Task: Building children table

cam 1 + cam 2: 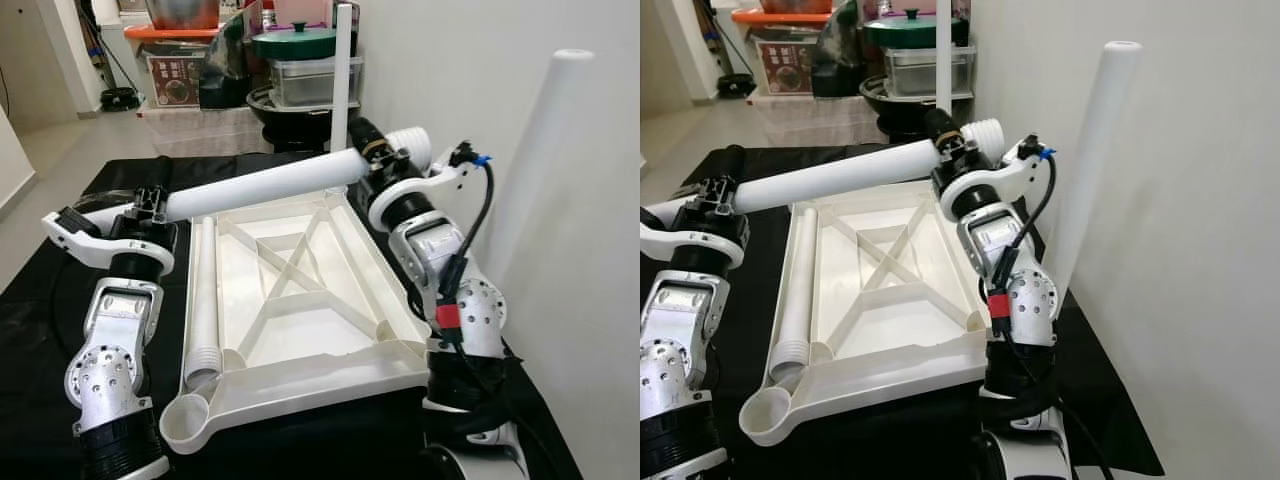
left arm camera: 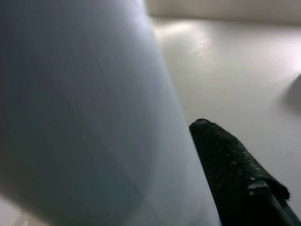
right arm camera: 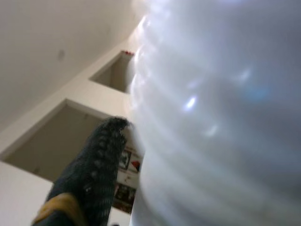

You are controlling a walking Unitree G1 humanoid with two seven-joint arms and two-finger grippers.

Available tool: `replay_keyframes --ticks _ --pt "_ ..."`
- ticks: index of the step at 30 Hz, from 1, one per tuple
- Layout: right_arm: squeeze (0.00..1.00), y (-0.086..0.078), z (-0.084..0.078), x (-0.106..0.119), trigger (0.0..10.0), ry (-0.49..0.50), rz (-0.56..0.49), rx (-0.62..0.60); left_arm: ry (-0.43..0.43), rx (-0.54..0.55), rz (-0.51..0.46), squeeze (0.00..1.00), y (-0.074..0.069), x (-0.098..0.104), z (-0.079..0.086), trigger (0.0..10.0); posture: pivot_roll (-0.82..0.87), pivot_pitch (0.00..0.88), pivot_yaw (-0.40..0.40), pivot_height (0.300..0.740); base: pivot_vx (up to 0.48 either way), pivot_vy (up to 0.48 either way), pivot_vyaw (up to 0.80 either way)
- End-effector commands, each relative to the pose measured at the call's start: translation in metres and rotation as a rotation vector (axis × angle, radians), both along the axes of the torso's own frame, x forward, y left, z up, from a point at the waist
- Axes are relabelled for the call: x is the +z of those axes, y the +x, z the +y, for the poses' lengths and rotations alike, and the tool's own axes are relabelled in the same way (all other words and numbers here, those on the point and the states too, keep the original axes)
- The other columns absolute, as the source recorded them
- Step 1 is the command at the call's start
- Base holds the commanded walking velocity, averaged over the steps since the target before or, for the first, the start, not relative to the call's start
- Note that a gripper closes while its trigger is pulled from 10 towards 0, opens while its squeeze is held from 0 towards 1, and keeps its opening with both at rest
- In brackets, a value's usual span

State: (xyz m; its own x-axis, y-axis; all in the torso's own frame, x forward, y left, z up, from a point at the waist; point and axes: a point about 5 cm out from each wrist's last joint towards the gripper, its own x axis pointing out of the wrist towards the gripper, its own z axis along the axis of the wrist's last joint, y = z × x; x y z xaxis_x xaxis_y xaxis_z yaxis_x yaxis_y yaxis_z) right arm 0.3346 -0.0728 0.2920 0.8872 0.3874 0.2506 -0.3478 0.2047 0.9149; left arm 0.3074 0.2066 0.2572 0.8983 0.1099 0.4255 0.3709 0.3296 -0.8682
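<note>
Your left gripper (image 1: 152, 203) clamps one end of a white table leg (image 1: 262, 183), your right gripper (image 1: 372, 150) clamps the other, ribbed end (image 1: 412, 143). The leg hangs level between the two grippers, high above the upturned white tabletop (image 1: 300, 290), not touching it as far as you can see. In the right wrist view a black finger (image 3: 91, 174) presses against the ribs. In the left wrist view a finger (image 2: 230, 172) sits on the smooth tube. A second leg (image 1: 205, 300) lies in the tabletop, near your left arm. Two more legs stand upright: one (image 1: 342, 75) beyond the right gripper, one (image 1: 1092, 165) beside your right arm. Black cloth (image 1: 40, 330) lies under the tabletop.
</note>
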Motion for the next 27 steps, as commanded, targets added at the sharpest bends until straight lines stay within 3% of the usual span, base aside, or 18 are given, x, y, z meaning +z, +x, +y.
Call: replay_keyframes --ticks 1,3,5,7,8,9,10,11,12,14,15,17,18,21,22,25,26,27 --pt "1.0 -0.017 0.025 -0.031 10.0 0.071 0.026 0.12 0.041 0.02 0.07 0.0 0.002 -0.008 0.001 0.0 0.06 0.0 -0.021 0.74 0.0 0.0 0.0" --pt "1.0 -0.017 0.025 -0.031 10.0 0.071 0.026 0.12 0.041 0.02 0.07 0.0 0.002 -0.008 0.001 0.0 0.06 0.0 -0.021 0.74 0.0 0.0 0.0" --pt "1.0 -0.026 0.024 -0.031 10.0 -0.024 -0.085 0.179 0.029 0.025 0.069 0.0 0.002 -0.008 0.003 0.0 0.06 0.0 -0.021 0.74 0.0 0.0 0.0" --pt "1.0 -0.031 0.023 -0.035 10.0 -0.066 -0.122 0.225 0.023 0.03 0.07 0.0 0.002 -0.007 0.003 0.0 0.06 0.0 -0.021 0.74 0.0 0.0 0.0" --pt "1.0 -0.044 0.016 -0.056 10.0 -0.238 -0.194 0.332 0.011 0.045 0.072 0.0 0.003 -0.006 0.005 0.0 0.05 0.0 -0.023 0.74 0.0 0.0 0.0" --pt "1.0 -0.044 0.016 -0.056 10.0 -0.238 -0.194 0.332 0.011 0.045 0.072 0.0 0.003 -0.006 0.005 0.0 0.05 0.0 -0.023 0.74 0.0 0.0 0.0" --pt "1.0 -0.049 0.014 -0.065 10.0 -0.298 -0.206 0.384 0.007 0.049 0.073 0.0 0.003 -0.005 0.005 0.0 0.05 0.0 -0.023 0.74 0.0 0.0 0.0" --pt "1.0 -0.056 0.01 -0.078 10.0 -0.422 -0.237 0.427 0.006 0.054 0.071 0.0 0.003 -0.004 0.006 0.0 0.05 0.0 -0.022 0.74 0.0 0.0 0.0" --pt "1.0 -0.056 0.01 -0.078 10.0 -0.422 -0.237 0.427 0.006 0.054 0.071 0.0 0.003 -0.004 0.006 0.0 0.05 0.0 -0.022 0.74 0.0 0.0 0.0" --pt "1.0 -0.066 0.001 -0.102 10.0 -0.641 -0.269 0.484 0.003 0.063 0.063 0.0 0.003 -0.001 0.008 0.0 0.05 0.0 -0.023 0.74 0.0 0.0 0.0" --pt "1.0 -0.066 0.001 -0.102 10.0 -0.641 -0.269 0.484 0.003 0.063 0.063 0.0 0.003 -0.001 0.008 0.0 0.05 0.0 -0.023 0.74 0.0 0.0 0.0" --pt "1.0 -0.065 -0.011 -0.116 10.0 -0.817 -0.3 0.45 0.009 0.067 0.061 0.0 0.003 0.0 0.009 0.0 0.04 0.0 -0.016 0.74 0.0 0.0 0.0" --pt "1.0 -0.065 -0.011 -0.116 10.0 -0.817 -0.3 0.45 0.009 0.067 0.061 0.0 0.003 0.0 0.009 0.0 0.04 0.0 -0.016 0.74 0.0 0.0 0.0" --pt "1.0 -0.057 -0.02 -0.114 10.0 -0.976 -0.389 0.376 0.012 0.063 0.067 0.0 0.003 -0.002 0.008 0.0 0.04 0.0 -0.011 0.74 0.0 0.0 0.0" --pt "1.0 -0.057 -0.02 -0.114 10.0 -0.976 -0.389 0.376 0.012 0.063 0.067 0.0 0.003 -0.002 0.008 0.0 0.04 0.0 -0.011 0.74 0.0 0.0 0.0" --pt "1.0 -0.05 -0.027 -0.106 10.0 -1.227 -0.577 0.288 0.019 0.058 0.068 0.0 0.003 -0.001 0.006 0.0 0.05 0.0 -0.012 0.74 0.0 0.0 0.0" --pt "1.0 -0.05 -0.027 -0.106 10.0 -1.227 -0.577 0.288 0.019 0.058 0.068 0.0 0.003 -0.001 0.006 0.0 0.05 0.0 -0.012 0.74 0.0 0.0 0.0" --pt "1.0 -0.048 -0.029 -0.099 10.0 -1.36 -0.683 0.22 0.032 0.062 0.067 0.0 0.003 0.0 0.007 0.0 0.05 0.0 -0.011 0.74 0.0 0.0 0.0"
